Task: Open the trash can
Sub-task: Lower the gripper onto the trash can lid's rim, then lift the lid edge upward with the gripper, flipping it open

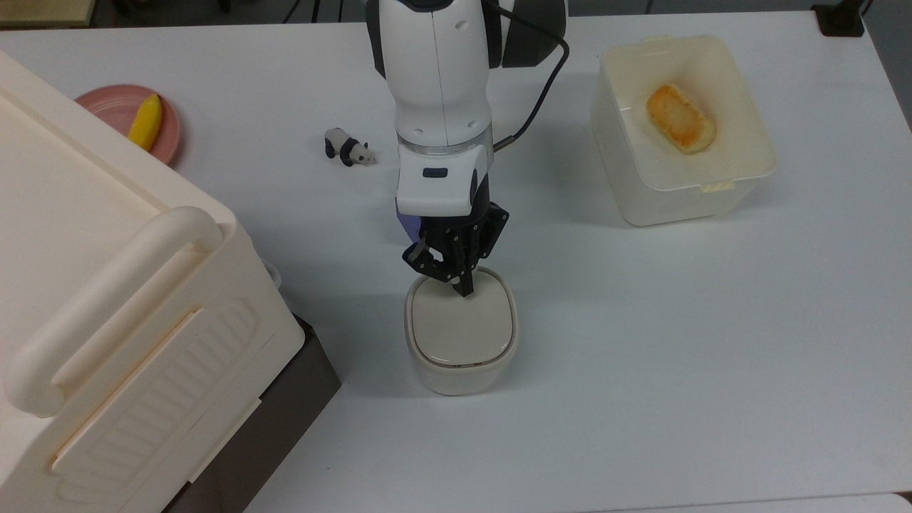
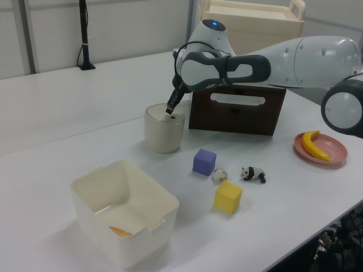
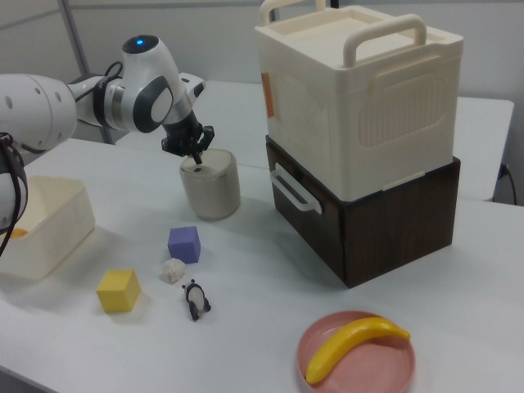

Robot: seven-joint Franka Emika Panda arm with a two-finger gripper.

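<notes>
The trash can (image 1: 461, 338) is a small cream rounded-square bin with a flat beige lid, standing mid-table. Its lid lies flat and closed. My gripper (image 1: 463, 287) points down with its fingers pressed together, the tip resting on the rear edge of the lid where the black button sits; the tip hides the button only in the top view. In the left view the gripper (image 2: 169, 109) touches the top of the trash can (image 2: 164, 129). The right view shows the gripper (image 3: 196, 160) at the lid's edge of the trash can (image 3: 210, 188). Nothing is held.
A huge cream box (image 1: 107, 285) on a dark brown crate stands at the top view's left. A white tub (image 1: 684, 192) holding bread is at the top view's upper right. A panda figure (image 1: 348, 147), purple cube (image 2: 204, 161), yellow cube (image 2: 228, 197) and banana plate (image 1: 117, 107) lie around.
</notes>
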